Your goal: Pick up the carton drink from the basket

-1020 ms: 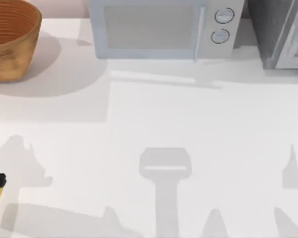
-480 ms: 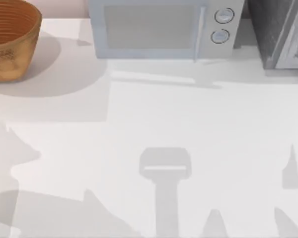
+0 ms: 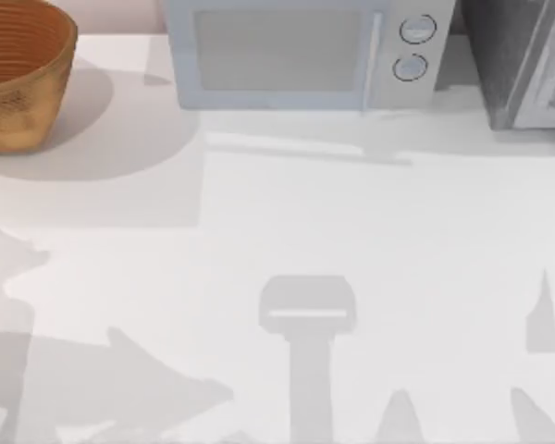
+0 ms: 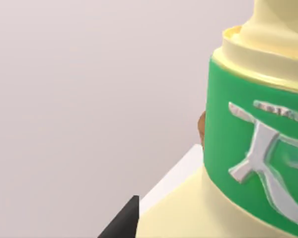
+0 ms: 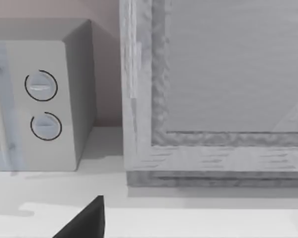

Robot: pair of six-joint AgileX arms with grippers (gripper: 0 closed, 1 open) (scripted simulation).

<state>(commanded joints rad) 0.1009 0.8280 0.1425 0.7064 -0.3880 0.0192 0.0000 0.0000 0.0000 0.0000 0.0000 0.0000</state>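
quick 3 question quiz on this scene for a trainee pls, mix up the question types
1. True or false: in the top view, the basket stands to the right of the microwave.
2. In the left wrist view, what colour is the label on the carton drink? A red, B green, C blue.
3. How many round dials does the microwave have?

Key: 1 false, it stands to the left. 2 B. 3 two.

Orange-brown ribbed basket point(image 3: 23, 74) at upper left; white microwave point(image 3: 301, 55) on white surface point(image 3: 351, 231); pale-yellow carton drink point(image 4: 248, 148) wears a green band with silver lettering.
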